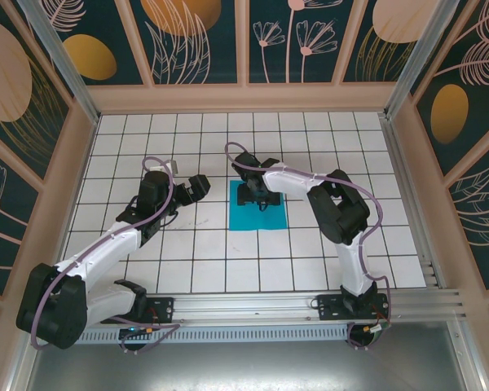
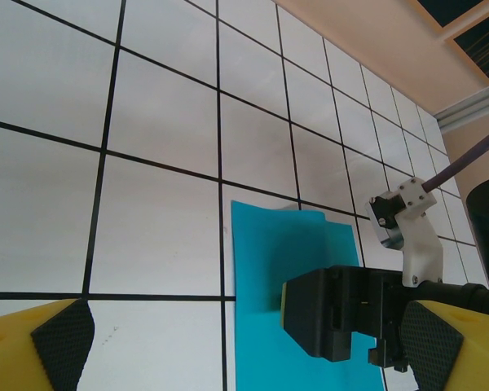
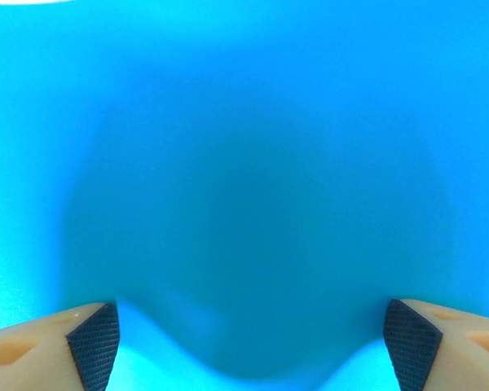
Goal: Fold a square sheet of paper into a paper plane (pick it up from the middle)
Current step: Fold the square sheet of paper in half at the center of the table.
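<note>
On the left, the risk is crowding. The left end effector point(image 1: 197, 187) hangs just beside the left edge of the square sheet of paper point(image 1: 265, 218). If it moves in too early, it could clip that edge or meet the other arm over the same patch of counter point(image 1: 147, 244).

At the sheet, the risk is the paper itself. It is thin and lies flat on smooth tiles near the middle of the counter, so there is little for the pads to catch. If they slide across it instead of gathering a ridge, the sheet will skate sideways or turn out of square. A hard pinch could leave a stray wrinkle that spoils later creases.

On the right, the top view shows the right end effector point(image 1: 255, 195) over the far part of the sheet rather than dead centre. A lift from there would probably let the near half droop and swing.

The left end effector is fully released and holds nothing, its yellow fingers point(image 2: 63, 338) spread wide above bare tiles.

The right end effector is also spread wide, with nothing gripped. Its wrist view shows both pads point(image 3: 94, 342) low over the teal surface, with paper spanning the gap between them. I cannot tell whether the pads are actually touching the sheet.
</note>
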